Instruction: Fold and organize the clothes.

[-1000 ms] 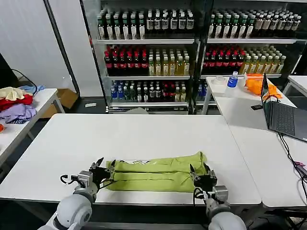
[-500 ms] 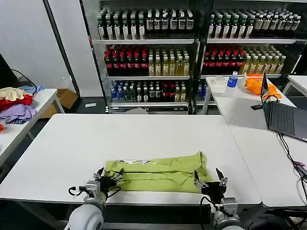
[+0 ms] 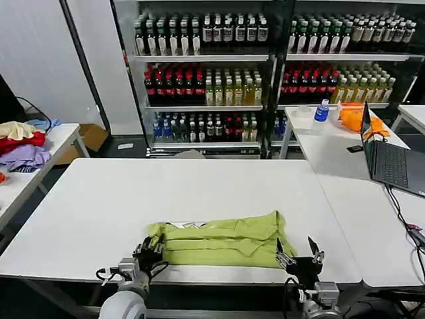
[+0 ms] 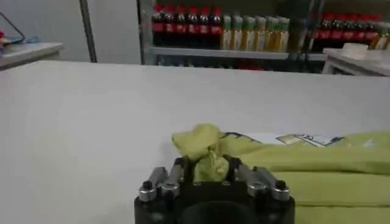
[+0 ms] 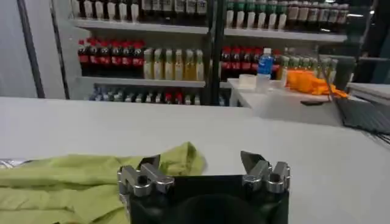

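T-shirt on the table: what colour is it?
Lime yellow-green T-shirt, with a white print at its far edge; clearest in the head view.

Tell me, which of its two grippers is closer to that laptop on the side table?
The right. The right gripper sits at the T-shirt's end on the laptop's side, fingers open. The left gripper pinches the shirt's far end, a shirt-length farther away.

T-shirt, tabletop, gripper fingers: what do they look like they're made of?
T-shirt: soft matte knit, likely cotton or a blend; it creases and bunches where the left gripper pinches it.
Table: smooth white top with a faint sheen, probably laminate; the core cannot be told.
Right gripper fingers: black tips on silvery metal links, bolted to a black body; they stand open.
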`<state>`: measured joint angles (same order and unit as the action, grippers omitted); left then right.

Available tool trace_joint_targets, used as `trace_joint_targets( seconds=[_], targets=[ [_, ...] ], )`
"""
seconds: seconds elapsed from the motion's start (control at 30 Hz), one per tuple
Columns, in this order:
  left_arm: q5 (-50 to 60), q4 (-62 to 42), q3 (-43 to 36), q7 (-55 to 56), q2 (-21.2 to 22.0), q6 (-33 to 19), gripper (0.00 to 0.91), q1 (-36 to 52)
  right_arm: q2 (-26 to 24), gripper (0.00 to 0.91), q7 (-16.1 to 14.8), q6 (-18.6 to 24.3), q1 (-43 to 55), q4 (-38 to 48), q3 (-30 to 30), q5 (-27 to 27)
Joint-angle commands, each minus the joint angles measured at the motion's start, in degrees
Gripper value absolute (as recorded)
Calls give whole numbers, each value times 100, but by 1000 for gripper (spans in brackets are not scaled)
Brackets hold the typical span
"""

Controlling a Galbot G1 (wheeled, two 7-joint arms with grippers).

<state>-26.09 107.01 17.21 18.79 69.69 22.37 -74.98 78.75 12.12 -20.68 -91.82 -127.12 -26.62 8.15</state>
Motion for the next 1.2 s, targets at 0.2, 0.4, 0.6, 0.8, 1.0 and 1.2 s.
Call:
trace_joint_targets(
  seconds=[0.2,0.4,0.6,0.8,1.0,1.2],
  targets=[
    [-1008,121,593,-8,-445,-103,20,46,111,907,16,80,-139,-167,-43,96],
    [-1441,-2,1026,7,-919,-181,20,295,25,907,3,108,-98,-176,-180,71],
    [-1753,-563,1444,9,-1517,-268,20,907,69,907,-7,163,-27,-135,-174,0],
    [-2619,-665,1598,110,-1935,-430,20,1177,-9,907,-61,84,-10,-309,-104,100],
    [-4306,552,1446,179,-1618,-238,20,1113,-6,907,-69,14,42,-341,-104,209],
    [-5400,1250,1057,337,-1044,-145,20,1017,-91,907,-72,-28,69,-332,-137,277]
  ],
)
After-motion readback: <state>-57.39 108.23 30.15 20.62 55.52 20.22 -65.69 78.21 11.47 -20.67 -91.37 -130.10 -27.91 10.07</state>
